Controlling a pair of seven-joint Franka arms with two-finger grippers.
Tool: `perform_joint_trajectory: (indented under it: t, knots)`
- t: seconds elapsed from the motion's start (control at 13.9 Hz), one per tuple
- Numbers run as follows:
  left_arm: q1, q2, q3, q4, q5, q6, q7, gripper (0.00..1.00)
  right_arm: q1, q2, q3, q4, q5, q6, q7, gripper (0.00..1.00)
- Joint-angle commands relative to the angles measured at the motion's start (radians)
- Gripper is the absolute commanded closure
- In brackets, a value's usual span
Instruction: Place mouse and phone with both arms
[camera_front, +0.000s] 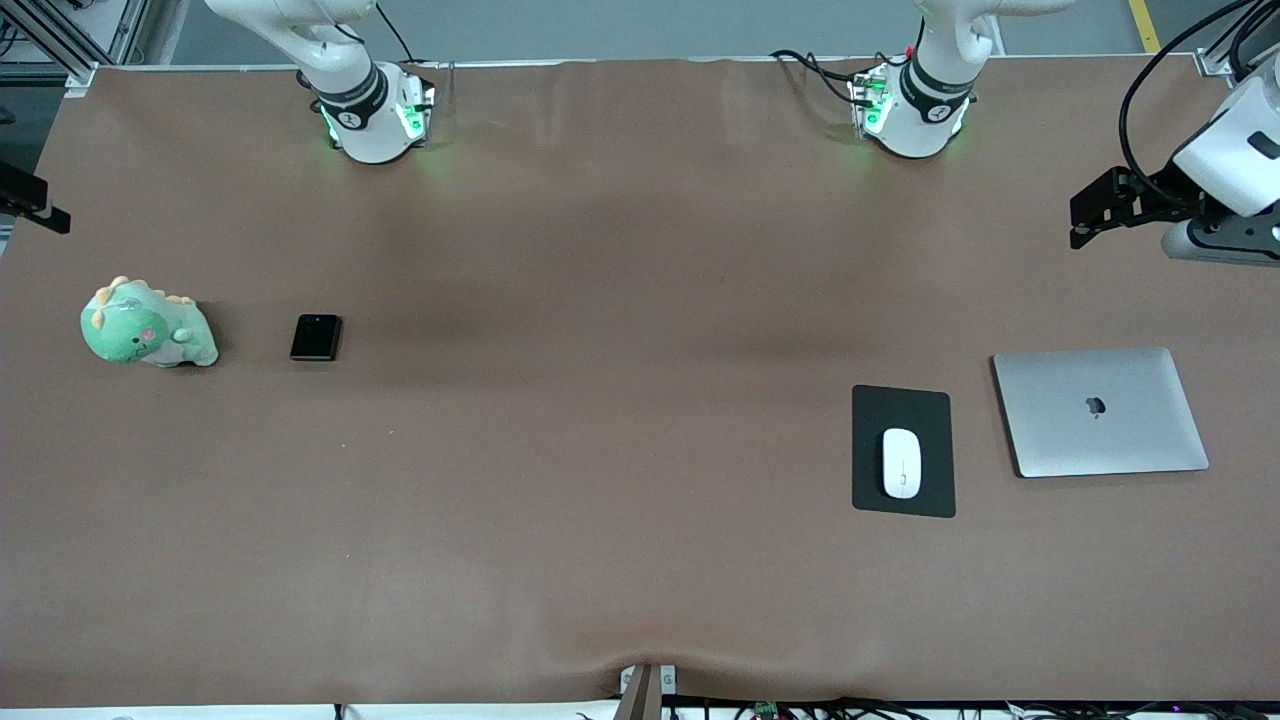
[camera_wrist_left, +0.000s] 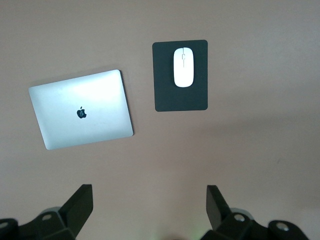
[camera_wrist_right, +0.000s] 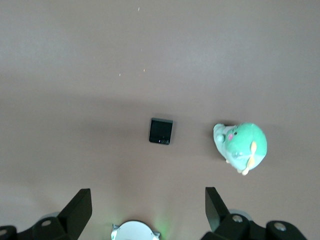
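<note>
**Grippers spread wide and empty, mouse and phone both lying on the table**

Left gripper (camera_wrist_left: 149, 200) hangs over bare table (camera_front: 620, 400) with its fingers far apart and nothing between them. Clock directions are read on the front view, twelve pointing to the arms' bases. On that dial the left gripper is over the cloth at about twelve o'clock from the silver laptop (camera_front: 1100, 412), at the left arm's end of the table.

The right gripper (camera_wrist_right: 147, 200) is also opened wide and empty, looking down on the phone (camera_front: 316, 337) and a green plush dinosaur (camera_front: 148, 325).

The mouse (camera_front: 901, 462) lies on a dark pad (camera_front: 903, 400), on the half of the pad that is nearer to the front camera, its long axis running twelve to six. The closed laptop lies flat at three o'clock from the pad, just beside it and not touching.

The phone lies flat on the cloth toward the right arm's end, at about six o'clock from the right arm's base. The plush sits at nine o'clock from the phone, near it but apart. Phone and mouse are well apart.
</note>
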Motion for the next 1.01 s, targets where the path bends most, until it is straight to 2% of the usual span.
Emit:
perform_joint_trajectory:
  t: [0.0,0.29,0.43,0.93]
  knots:
    - [0.004,-0.008,-0.007,0.017,0.007,-0.006,-0.005,0.0,0.001,-0.067,-0.004,-0.11,-0.018,0.012,-0.005,0.0]
    - [0.022,-0.005,-0.001,0.016,0.007,-0.006,0.013,0.0,0.005,-0.106,-0.001,-0.176,-0.024,0.015,0.043,0.0]
    - [0.024,-0.005,-0.001,0.017,0.01,-0.009,0.013,0.0,0.008,-0.104,0.001,-0.176,-0.028,0.011,0.115,0.0]
    - [0.04,0.006,-0.001,0.023,0.018,-0.009,0.032,0.0,-0.004,-0.09,-0.002,-0.144,-0.05,-0.006,0.112,0.0]
